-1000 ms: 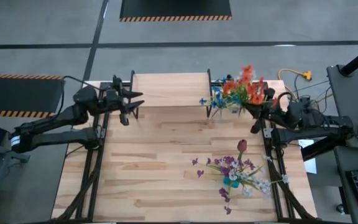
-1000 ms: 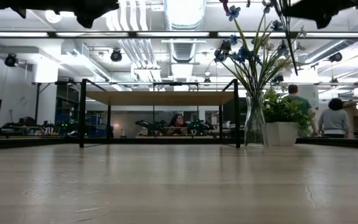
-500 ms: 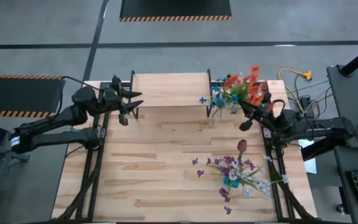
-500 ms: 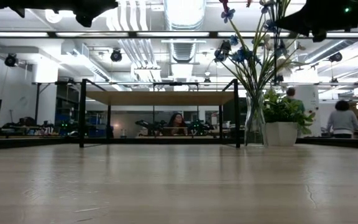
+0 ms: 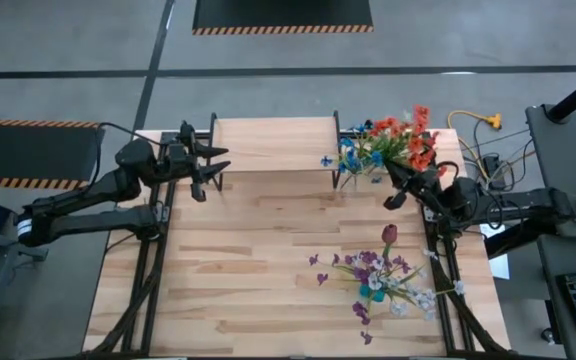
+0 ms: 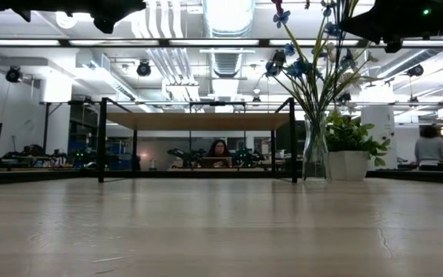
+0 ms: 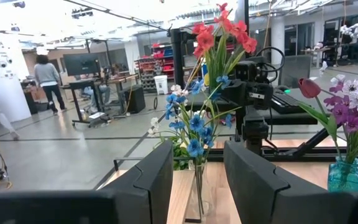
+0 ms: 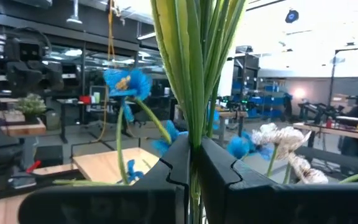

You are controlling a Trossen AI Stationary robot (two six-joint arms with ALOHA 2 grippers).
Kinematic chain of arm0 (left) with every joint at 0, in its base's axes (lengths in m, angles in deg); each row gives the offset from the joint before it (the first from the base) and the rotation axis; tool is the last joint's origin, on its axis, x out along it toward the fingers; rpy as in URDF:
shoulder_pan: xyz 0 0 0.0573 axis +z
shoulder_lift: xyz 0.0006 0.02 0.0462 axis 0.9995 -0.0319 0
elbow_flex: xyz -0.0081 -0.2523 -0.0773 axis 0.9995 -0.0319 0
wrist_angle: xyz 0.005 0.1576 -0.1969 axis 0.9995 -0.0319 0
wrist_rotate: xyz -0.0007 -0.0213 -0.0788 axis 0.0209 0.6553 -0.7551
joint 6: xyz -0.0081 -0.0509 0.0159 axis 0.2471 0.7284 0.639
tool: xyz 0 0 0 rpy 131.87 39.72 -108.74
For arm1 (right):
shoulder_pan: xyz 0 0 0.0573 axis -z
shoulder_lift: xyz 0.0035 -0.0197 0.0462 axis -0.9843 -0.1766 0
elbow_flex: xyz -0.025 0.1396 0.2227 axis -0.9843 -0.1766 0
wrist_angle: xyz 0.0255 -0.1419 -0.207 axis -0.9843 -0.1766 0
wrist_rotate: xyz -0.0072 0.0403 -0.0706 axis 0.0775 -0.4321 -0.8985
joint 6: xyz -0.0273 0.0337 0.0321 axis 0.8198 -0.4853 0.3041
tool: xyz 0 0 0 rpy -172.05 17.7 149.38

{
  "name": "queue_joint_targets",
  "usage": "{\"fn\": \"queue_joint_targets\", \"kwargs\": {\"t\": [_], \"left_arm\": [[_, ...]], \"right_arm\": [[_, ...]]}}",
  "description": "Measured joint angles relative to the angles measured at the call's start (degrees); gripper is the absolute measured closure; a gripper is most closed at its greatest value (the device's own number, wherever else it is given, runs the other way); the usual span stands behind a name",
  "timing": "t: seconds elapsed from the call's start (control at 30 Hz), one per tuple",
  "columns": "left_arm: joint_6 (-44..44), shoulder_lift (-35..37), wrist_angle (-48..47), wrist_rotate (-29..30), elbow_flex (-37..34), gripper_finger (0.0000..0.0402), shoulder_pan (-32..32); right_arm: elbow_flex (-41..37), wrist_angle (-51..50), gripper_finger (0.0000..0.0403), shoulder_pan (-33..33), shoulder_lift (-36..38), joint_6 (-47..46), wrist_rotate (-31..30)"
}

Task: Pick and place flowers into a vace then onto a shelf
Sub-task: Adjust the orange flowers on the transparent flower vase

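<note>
My right gripper is shut on a bunch of orange and red flowers, just right of a clear vase that holds blue flowers. The shelf stands at the far edge, left of that vase. More flowers, purple with one dark red bloom, stand in a teal vase nearer the front. My left gripper waits open by the shelf's left end, raised above the table. My right gripper pinches the bunch's green stems between its two fingers, several stems together. The fingers lie across the stems, which stand about upright with the blooms above. The stems' lower ends are hidden.
A small green potted plant in a white pot stands behind the clear vase at the far right. The shelf's black legs are close to the vase. Bare tabletop spreads over the middle and left.
My right gripper has sunk and reached a little toward the table's left, closer to the clear vase, tipping as it went. The orange bunch moved with it, still shut in the fingers, and its blooms have swung slightly toward the right.
</note>
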Motion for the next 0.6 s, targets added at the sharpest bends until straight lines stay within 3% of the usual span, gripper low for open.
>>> {"fn": "queue_joint_targets", "kwargs": {"t": [0.4,0.6], "left_arm": [[-0.01,-0.13,0.0,-0.04,0.0,0.0274,0.0],[-0.01,-0.46,-0.02,-0.02,0.0,0.0274,-0.01]], "right_arm": [[-1.03,10.52,0.0392,3.65,-8.34,-0.7,1.68],[-1.15,10.78,0.0392,4.81,-10.56,-1.83,1.87]]}}
